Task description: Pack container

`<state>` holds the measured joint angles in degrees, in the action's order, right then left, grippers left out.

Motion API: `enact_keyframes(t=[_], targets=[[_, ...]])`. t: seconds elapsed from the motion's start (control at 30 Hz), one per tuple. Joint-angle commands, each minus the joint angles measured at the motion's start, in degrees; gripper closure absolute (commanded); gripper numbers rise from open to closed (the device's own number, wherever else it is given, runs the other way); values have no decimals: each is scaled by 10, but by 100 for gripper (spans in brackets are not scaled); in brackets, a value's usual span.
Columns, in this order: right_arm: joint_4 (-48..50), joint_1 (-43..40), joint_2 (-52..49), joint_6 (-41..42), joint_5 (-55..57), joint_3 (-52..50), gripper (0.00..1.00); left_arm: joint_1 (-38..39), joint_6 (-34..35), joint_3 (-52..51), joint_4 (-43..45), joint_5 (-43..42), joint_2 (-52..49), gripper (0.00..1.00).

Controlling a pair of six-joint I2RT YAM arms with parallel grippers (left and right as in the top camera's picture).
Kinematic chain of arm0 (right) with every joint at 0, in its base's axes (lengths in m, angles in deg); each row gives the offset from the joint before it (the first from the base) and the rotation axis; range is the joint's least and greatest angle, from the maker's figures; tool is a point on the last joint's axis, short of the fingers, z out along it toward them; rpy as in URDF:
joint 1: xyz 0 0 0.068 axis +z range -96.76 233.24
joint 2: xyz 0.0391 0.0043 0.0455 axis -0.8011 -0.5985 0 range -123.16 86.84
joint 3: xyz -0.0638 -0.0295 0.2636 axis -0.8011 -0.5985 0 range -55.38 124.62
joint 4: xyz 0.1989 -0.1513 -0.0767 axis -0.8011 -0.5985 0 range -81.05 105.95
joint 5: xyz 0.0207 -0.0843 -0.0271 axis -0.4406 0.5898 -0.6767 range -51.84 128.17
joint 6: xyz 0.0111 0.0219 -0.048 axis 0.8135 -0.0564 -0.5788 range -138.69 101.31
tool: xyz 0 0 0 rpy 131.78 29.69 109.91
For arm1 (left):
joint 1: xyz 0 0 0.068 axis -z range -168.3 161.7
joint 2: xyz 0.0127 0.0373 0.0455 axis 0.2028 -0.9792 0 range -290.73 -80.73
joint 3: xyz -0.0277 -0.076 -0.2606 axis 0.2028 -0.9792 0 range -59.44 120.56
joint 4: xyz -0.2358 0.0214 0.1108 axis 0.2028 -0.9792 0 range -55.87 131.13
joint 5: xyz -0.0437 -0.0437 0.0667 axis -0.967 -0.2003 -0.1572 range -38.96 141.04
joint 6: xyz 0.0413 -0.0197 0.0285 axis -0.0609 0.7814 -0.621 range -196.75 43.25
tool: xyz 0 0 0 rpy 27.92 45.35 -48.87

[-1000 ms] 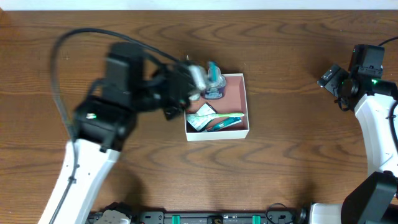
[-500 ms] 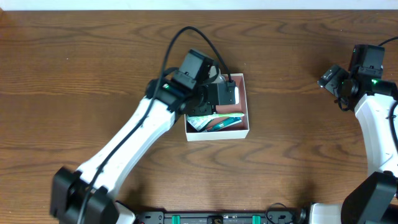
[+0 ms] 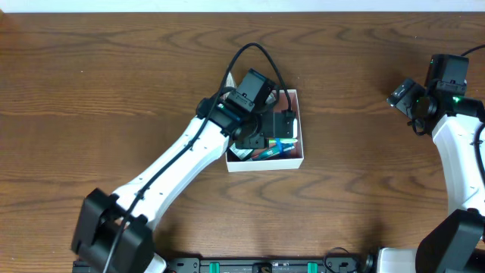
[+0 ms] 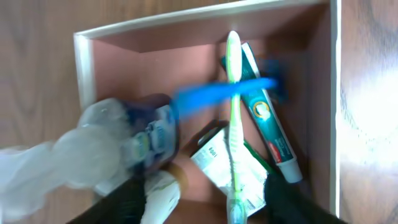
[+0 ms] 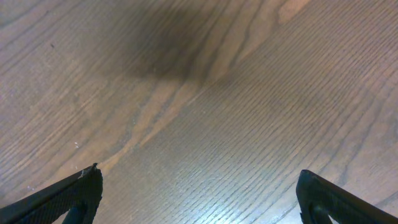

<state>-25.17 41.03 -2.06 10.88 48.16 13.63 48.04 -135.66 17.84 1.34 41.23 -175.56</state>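
The container [image 3: 301, 130], a square white-walled box with a pinkish-brown floor [image 4: 155, 68], lies mid-table. Inside it are a green toothbrush [image 4: 234, 93], a green-and-white toothpaste tube [image 4: 270, 130] and a white packet [image 4: 214, 163]. A clear-topped bottle with a dark blue label [image 4: 124, 146] shows blurred at the box's left side, close to one finger. My left gripper [image 3: 274, 127] hovers over the box, and its jaws [image 4: 204, 190] stand apart, closed on nothing. My right gripper [image 3: 402, 97] is at the far right, open [image 5: 199, 193] over bare wood.
The left arm [image 3: 174, 167] stretches diagonally from the front left to the box, with its black cable [image 3: 254, 57] looping above it. The right arm [image 3: 462, 152] runs along the table's right edge. Brown wood tabletop [image 3: 364, 197] surrounds the box.
The left arm swung right from beside the box to over it, carrying a blue razor. Its jaws have parted and the razor is dropping into the box. The right arm has not moved.
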Motion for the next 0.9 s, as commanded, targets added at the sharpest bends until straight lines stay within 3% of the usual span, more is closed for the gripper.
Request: enact_keyframes(t=[0.0,0.2,0.37,0.43,0.5,0.63,0.8,0.83,0.87], targets=[[0,-2,-3,6,3,3,1,1,-1,-1,1,19,57,37],[0,-2,-3,6,3,3,1,0,86,-1,17,84,156,36],[0,-2,-3,6,3,3,1,-7,236,-1,15,151,256,36],[0,-2,-3,6,3,3,1,-25,336,-1,6,240,301,34],[0,-2,-3,6,3,3,1,-48,388,-1,-16,301,332,31],[0,-2,-3,6,3,2,1,-121,428,-1,-92,325,384,31],[0,-2,-3,6,3,3,1,-214,499,-1,-183,324,413,20],[0,-2,-3,6,3,3,1,-227,525,-1,-195,323,416,5],[0,-2,-3,6,3,3,1,-235,554,-1,-204,323,418,2]])
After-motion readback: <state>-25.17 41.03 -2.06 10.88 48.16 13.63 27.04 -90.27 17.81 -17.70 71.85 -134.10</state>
